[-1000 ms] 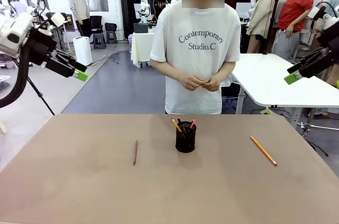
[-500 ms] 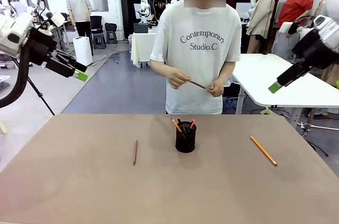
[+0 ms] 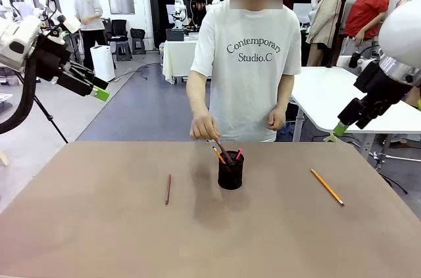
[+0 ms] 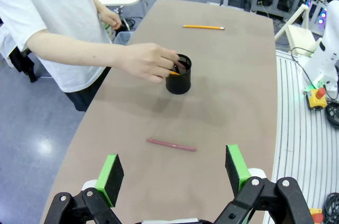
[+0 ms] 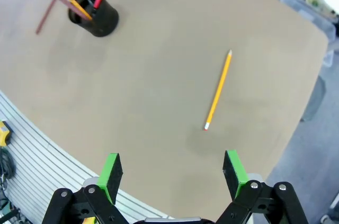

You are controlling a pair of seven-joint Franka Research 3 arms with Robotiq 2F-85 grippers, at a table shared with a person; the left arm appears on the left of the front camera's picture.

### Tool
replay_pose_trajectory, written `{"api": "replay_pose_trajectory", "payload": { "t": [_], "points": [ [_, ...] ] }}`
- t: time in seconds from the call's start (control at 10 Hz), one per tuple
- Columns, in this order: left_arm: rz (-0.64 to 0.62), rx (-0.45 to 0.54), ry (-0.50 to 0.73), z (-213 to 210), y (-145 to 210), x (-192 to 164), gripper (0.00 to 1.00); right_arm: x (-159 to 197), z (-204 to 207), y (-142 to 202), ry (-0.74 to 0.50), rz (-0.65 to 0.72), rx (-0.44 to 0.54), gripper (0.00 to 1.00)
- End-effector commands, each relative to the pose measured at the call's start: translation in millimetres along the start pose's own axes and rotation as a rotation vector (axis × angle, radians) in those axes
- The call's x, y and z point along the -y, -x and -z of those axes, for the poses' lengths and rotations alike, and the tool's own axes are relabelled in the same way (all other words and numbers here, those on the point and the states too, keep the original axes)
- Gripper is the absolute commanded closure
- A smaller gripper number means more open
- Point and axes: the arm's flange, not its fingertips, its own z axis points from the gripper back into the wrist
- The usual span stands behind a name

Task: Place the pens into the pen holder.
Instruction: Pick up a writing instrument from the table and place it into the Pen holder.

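Observation:
The black mesh pen holder (image 3: 230, 171) (image 4: 178, 77) (image 5: 100, 18) stands mid-table with an orange pencil and a pink-tipped dark pen in it. The person's hand (image 3: 204, 127) (image 4: 150, 62) lowers a brownish pen into its mouth. A reddish-brown pen (image 3: 168, 189) (image 4: 171, 145) (image 5: 45, 16) lies on the table left of the holder. To the right lies a yellow pencil (image 3: 327, 186) (image 4: 203, 27) (image 5: 218, 90). My left gripper (image 3: 99, 91) (image 4: 174, 167) hangs open, high off the table's left side. My right gripper (image 3: 339, 128) (image 5: 172, 171) is open, high at the right, above the yellow pencil.
The brown table (image 3: 99, 238) reaches the person at the far edge. A white table (image 3: 329, 97) stands behind at the right. Beside the table runs a ribbed metal base (image 4: 299, 107) (image 5: 32, 166).
The person's hand came down from the chest with a brownish pen to the holder. My right arm swung down and inward. The left arm stayed still.

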Motion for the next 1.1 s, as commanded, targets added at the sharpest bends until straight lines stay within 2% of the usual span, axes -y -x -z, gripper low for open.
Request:
{"api": "replay_pose_trajectory", "payload": {
  "t": [0.0,0.2,0.3,0.8,1.0],
  "points": [
    [0.002,0.003,-0.005,0,-1,0,0.00,6,9,-2,0.022,0.070,-0.053,0.00],
    [0.002,0.003,-0.005,0,-1,0,0.00,17,18,-2,0.018,0.051,-0.055,0.00],
    [0.002,0.003,-0.005,0,-1,0,0.00,8,18,1,-0.002,0.049,-0.040,0.00],
    [0.002,0.003,-0.005,0,-1,0,0.00,10,20,1,-0.005,0.051,-0.045,0.00],
    [0.002,0.003,-0.005,0,-1,0,0.00,32,47,-23,-0.027,0.123,-0.126,0.00]
  ]
}}
